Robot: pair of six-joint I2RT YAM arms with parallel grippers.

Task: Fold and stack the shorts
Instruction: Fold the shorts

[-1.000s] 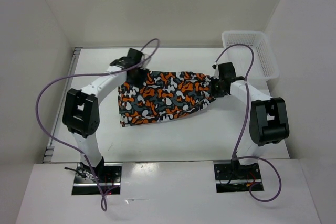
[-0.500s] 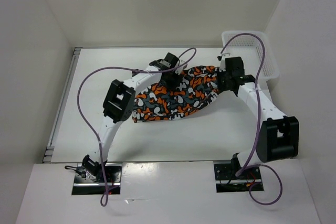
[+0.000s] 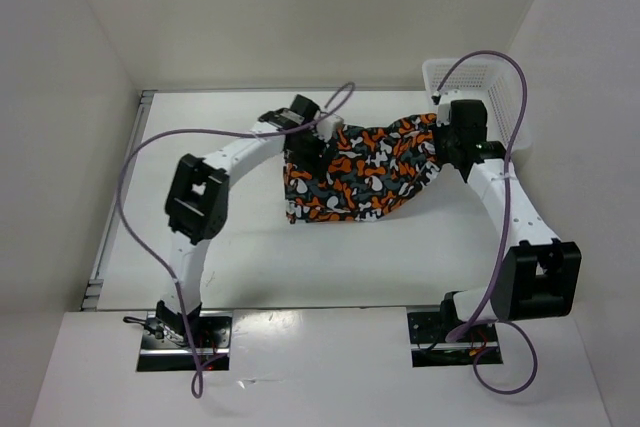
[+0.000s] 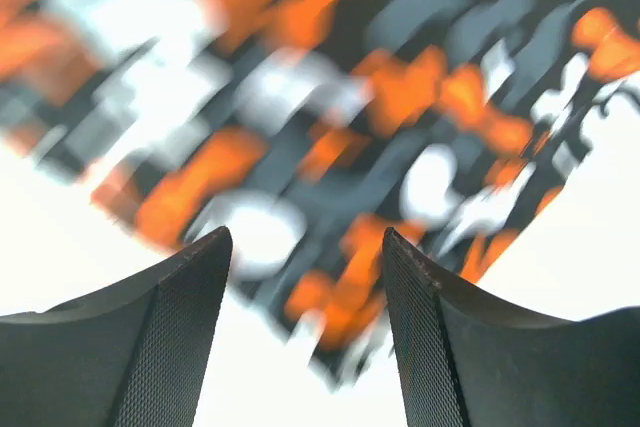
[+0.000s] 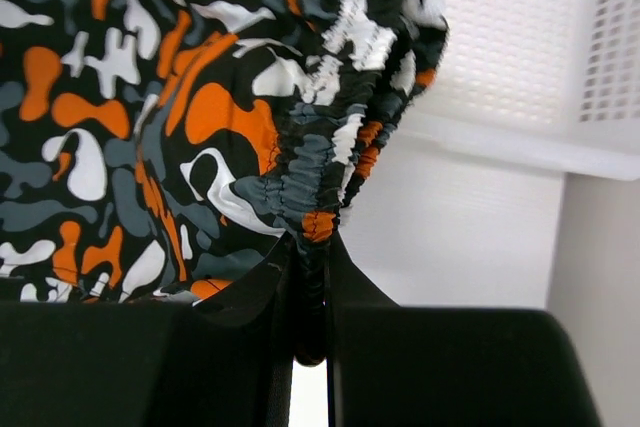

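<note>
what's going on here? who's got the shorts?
The right gripper has the shorts, pinched shut on the elastic waistband at the end near the white basket. That end looks lifted off the table. The left gripper is open at the opposite edge of the fabric, with nothing between its fingers. The shorts are bunched, not yet a neat fold.
</note>
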